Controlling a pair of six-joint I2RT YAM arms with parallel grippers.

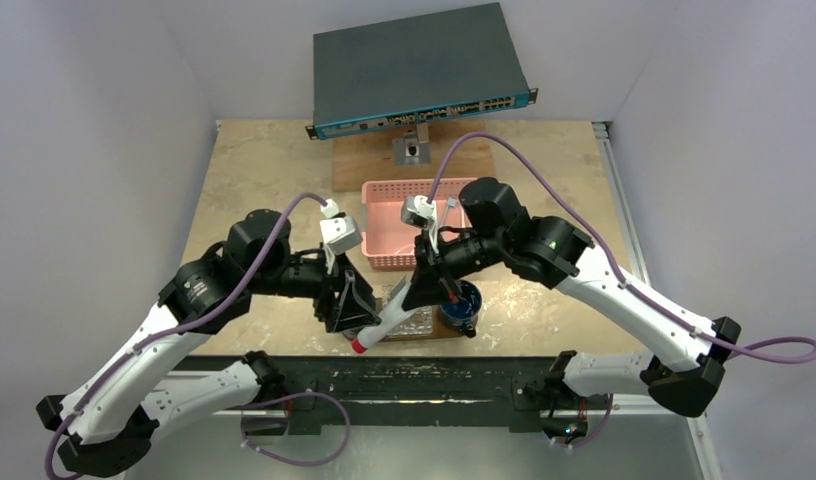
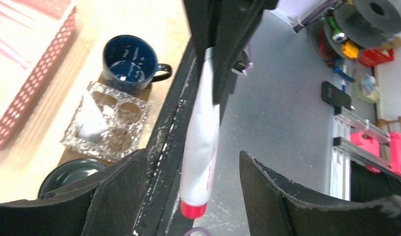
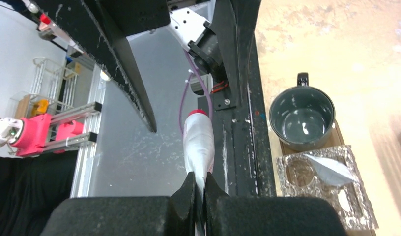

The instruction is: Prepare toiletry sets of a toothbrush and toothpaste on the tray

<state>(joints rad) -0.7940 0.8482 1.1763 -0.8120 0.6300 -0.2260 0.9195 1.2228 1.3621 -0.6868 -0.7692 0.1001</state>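
Toothpaste tube (image 3: 198,142) hangs pinched by its flat end in the right pincer (image 3: 199,189); the left pincer (image 2: 191,153), open around its cap end, has just let go and should draw away, still open.

Basket (image 1: 409,225) mid-table, switch box (image 1: 419,70) behind it; tray (image 2: 68,156) nearer, mugs (image 2: 129,63) at either end, foil holder (image 2: 107,123) between them

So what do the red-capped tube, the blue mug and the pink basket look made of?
The tube looks like soft, glossy white plastic: sheen, and flattened where pinched. The blue mug seems glazed ceramic or enamel, judging by its speckled shine. The pink basket looks like moulded plastic, with regular punched holes.
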